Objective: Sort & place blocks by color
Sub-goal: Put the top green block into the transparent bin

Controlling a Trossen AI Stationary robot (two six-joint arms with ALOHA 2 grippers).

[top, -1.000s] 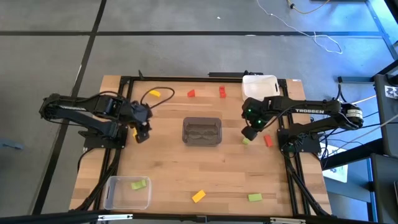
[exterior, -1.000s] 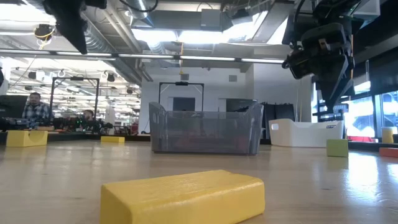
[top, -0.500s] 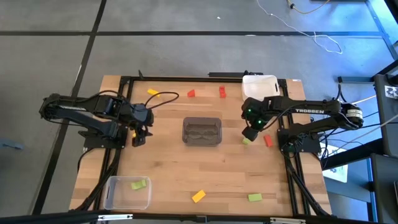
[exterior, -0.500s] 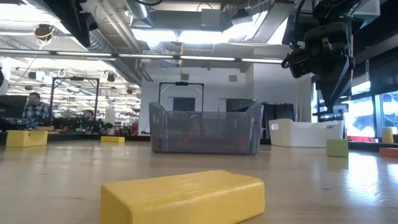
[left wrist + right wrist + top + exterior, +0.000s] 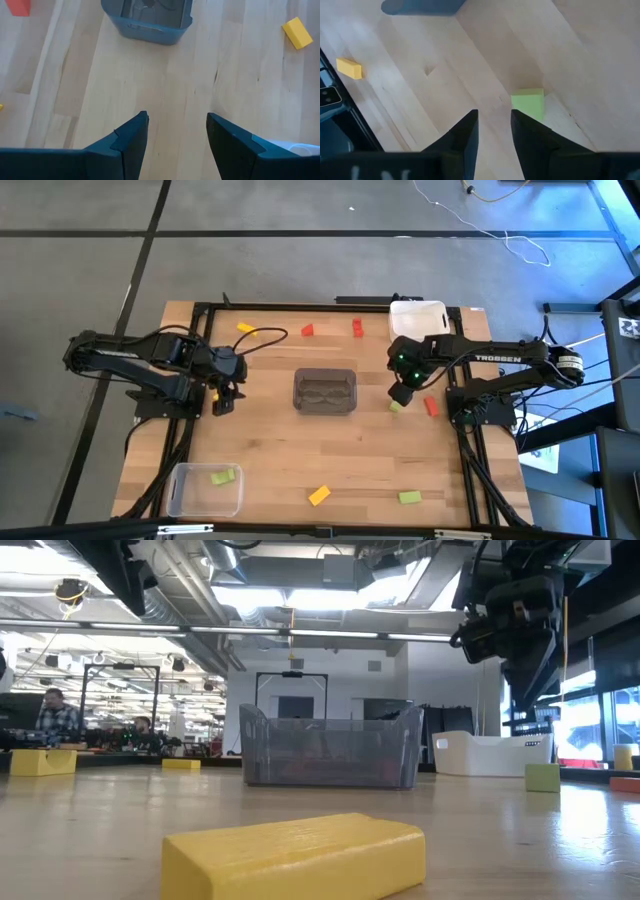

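In the high view the blocks lie scattered on the wooden table: a yellow block [image 5: 245, 328] and two red blocks [image 5: 307, 331] [image 5: 357, 328] near the far edge, a green block [image 5: 397, 407] beside a red block [image 5: 431, 406] at the right, and a yellow block [image 5: 319, 495] and a green block [image 5: 410, 498] near the front. One green block [image 5: 222, 476] lies in the clear bin. My right gripper [image 5: 401, 395] [image 5: 495, 114] hovers open just beside the green block [image 5: 527, 105]. My left gripper [image 5: 224, 398] [image 5: 176, 117] hangs open and empty over bare wood, left of the grey bin.
A grey bin [image 5: 325, 391] sits at the table's middle, a white bin [image 5: 418, 318] at the far right, and a clear bin [image 5: 205, 488] at the near left corner. A cable loops near the far yellow block. Black frame rails run along the table's left and right edges.
My left gripper has shifted a little toward the table's near edge and then stayed still. The cable loop near the far yellow block shifted with it. The blocks have kept their places.
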